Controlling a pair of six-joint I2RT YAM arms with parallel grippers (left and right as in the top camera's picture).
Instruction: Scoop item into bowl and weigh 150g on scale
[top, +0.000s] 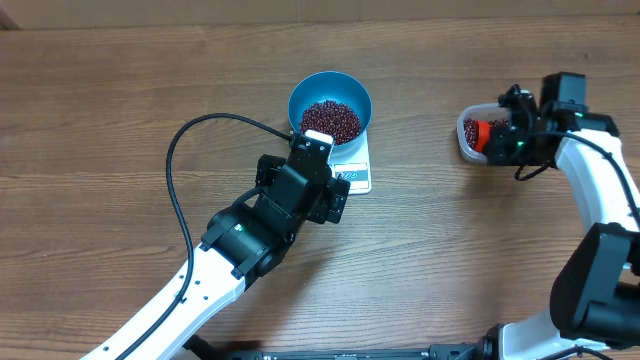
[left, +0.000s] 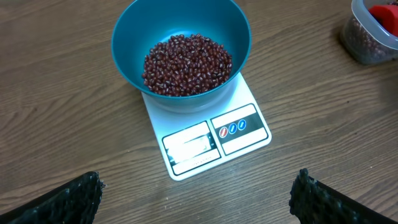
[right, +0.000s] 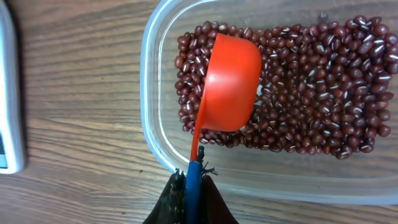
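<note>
Wood-grain table (top: 100, 120) all round, nothing fancy. Left claw (left: 196, 199) is spread wide, fingers (left: 71, 196) far apart at the bottom corners of its wrist view and not touching anything. It hangs over bare table just short of the scale (left: 249, 106). Straight ahead of that claw sits the scale, display (left: 189, 146) facing it, and the blue bowl (left: 180, 18) stands on the far half of the scale. The bowl overhangs the scale's sides. A good heap of beans (left: 186, 64) covers the bottom of the bowl. I can't read the display, it's washed out.

Right claw (right: 189, 186) is well off to the side, at the clear tub (right: 155, 124). Its jaws are pressed together, pinching the thin handle of the orange scoop (right: 230, 81) right at the tub's near wall. Just past the fingertips the scoop's cup is down among the tub's beans, rounded back up toward the camera. More beans spread across the tub floor beyond and to the right of the cup. The scale's edge pokes in at the far left of that claw's view.
</note>
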